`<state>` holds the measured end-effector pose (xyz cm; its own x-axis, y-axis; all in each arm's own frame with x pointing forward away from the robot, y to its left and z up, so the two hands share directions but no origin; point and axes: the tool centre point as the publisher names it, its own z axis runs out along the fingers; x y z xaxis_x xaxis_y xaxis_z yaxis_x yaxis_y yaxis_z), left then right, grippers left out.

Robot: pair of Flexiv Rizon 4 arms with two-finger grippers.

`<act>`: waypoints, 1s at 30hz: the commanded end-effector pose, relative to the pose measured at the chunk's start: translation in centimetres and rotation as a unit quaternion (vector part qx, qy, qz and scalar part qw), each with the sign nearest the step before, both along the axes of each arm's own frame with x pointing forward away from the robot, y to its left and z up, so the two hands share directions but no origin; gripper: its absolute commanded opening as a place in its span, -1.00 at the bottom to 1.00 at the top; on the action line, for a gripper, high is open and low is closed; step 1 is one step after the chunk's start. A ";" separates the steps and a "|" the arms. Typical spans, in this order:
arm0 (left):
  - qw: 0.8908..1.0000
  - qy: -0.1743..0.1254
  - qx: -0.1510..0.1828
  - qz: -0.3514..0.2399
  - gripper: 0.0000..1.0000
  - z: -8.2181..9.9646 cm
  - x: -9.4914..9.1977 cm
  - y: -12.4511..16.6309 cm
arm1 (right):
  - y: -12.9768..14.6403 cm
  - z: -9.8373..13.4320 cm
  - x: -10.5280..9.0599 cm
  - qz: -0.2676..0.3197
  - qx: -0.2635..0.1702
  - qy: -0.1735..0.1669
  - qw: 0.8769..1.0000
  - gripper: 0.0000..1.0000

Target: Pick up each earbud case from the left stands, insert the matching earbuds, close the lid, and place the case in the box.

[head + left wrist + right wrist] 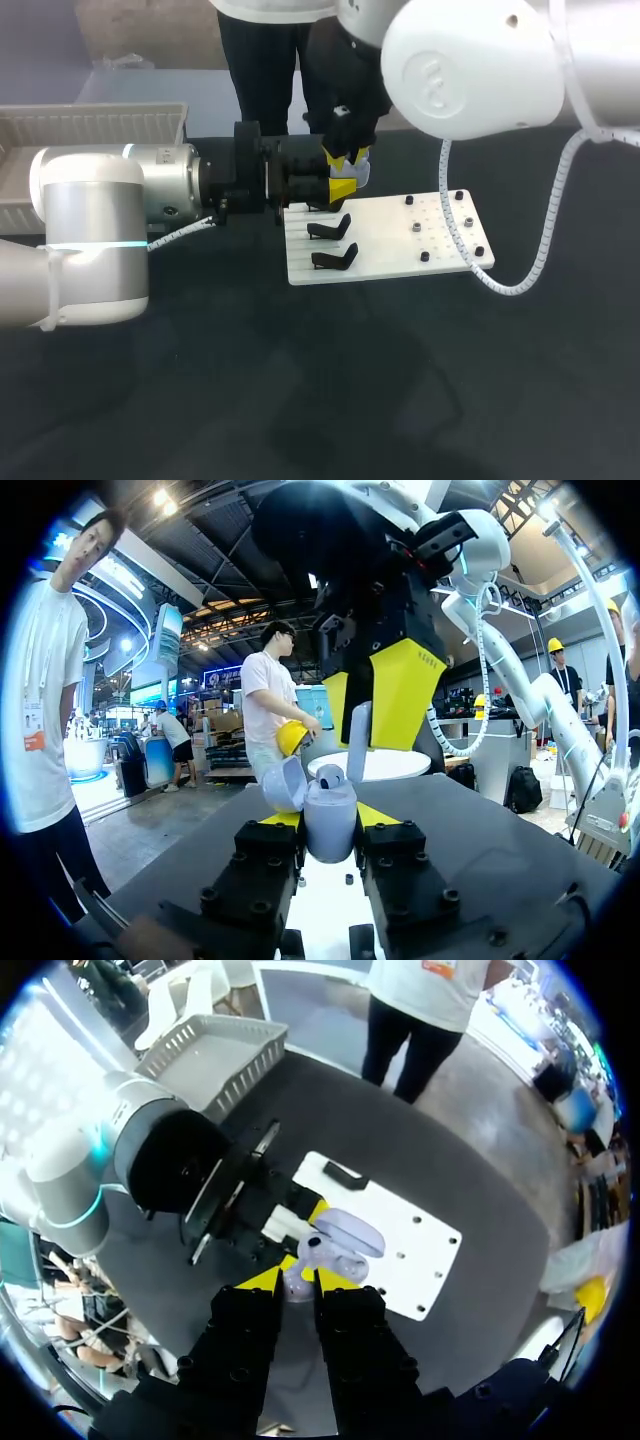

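Our left pincer (pixel 328 825) is clamped on the pale lilac plastic earbud case (pixel 332 805), lid open, above the white board (pixel 400 240). Our right pincer (pixel 368 740), directly above the case's opening, pinches a white earbud (pixel 357 735), stem upright.

The head view looks down from above and behind onto the dark table (pixel 300 400), wide enough to take in both arms. The left wrist view sits low and close, facing level along the left gripper (pixel 330 825) toward the right gripper (pixel 372 720) and the small white earbud (pixel 358 742) it grips. The right wrist view looks steeply down from close above. All three share the pale lavender open-lidded earbud case (pixel 357 172) and the flat white stand board (pixel 400 240).
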<state>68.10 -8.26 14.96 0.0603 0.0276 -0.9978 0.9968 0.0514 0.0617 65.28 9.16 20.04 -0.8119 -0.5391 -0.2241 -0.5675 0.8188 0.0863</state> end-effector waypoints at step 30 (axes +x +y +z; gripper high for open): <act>1.000 -0.003 -0.003 0.003 -1.00 -0.1 -0.1 0.0 | 0.1 -0.3 1.6 -0.001 0.001 0.010 1.000 -1.00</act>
<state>68.10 -8.26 14.96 0.0603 0.0276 -0.9978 0.9968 0.0514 0.0617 66.52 9.11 19.85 -0.8175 -0.5352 -0.2128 -0.5628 0.8209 0.0971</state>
